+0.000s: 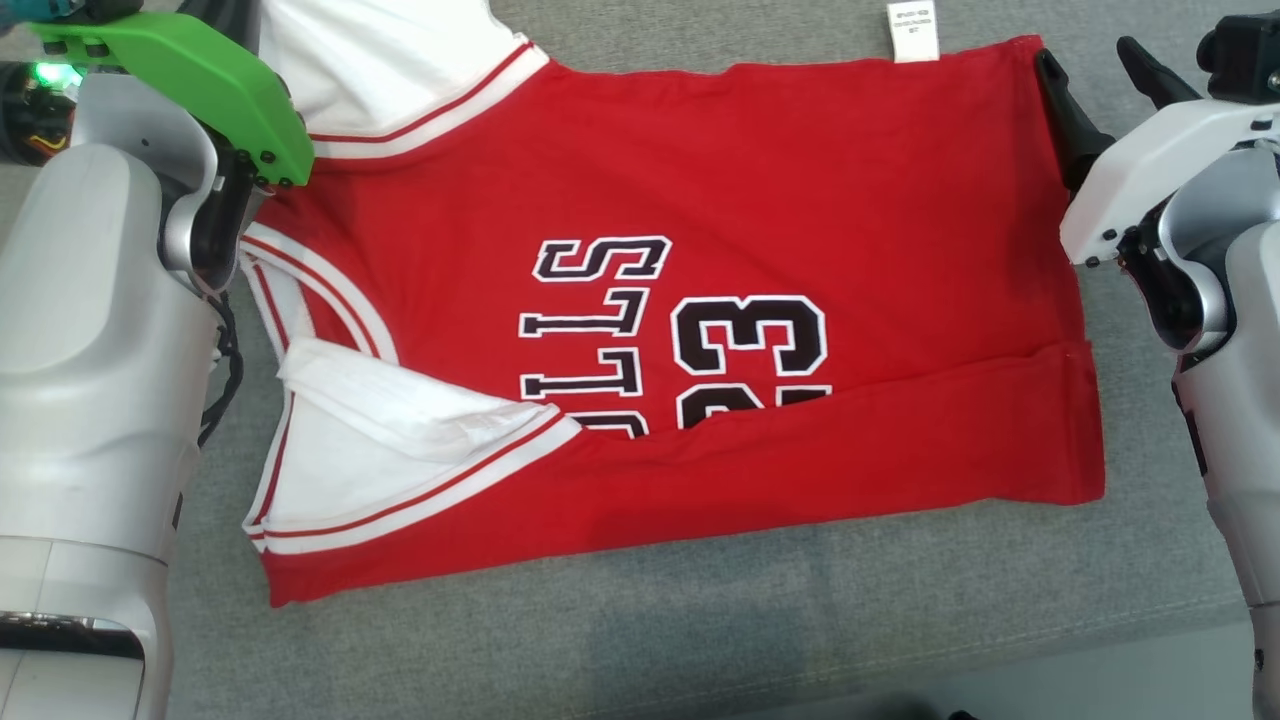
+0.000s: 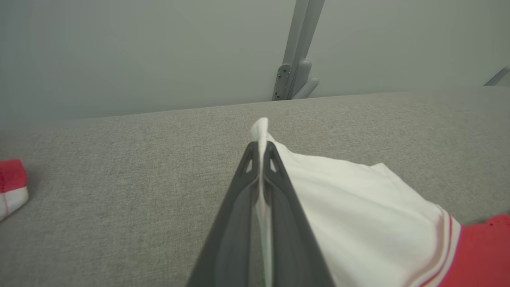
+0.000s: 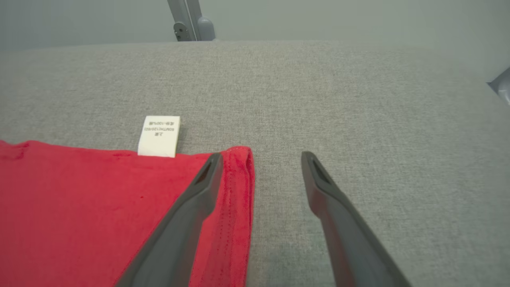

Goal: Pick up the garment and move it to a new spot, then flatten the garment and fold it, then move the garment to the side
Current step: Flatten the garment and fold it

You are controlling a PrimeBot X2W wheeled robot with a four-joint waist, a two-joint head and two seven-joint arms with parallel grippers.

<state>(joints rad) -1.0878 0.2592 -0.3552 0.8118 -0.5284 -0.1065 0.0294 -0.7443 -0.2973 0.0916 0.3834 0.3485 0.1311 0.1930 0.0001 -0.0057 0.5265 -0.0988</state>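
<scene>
Here left fingers (image 2: 235, 223) pinch white jersey (image 2: 358, 207) cloth; right fingers (image 3: 342, 223) spread.

The head camera is looking steeply down on the garment (image 1: 760, 200). Both wrist cameras are skimming close over the grey surface (image 2: 119, 159), facing its far edge, each sharing a far garment corner.

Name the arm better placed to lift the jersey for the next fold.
Left: the left gripper is shut on the jersey, on its white fabric; the right gripper stands open astride its red corner.
</scene>
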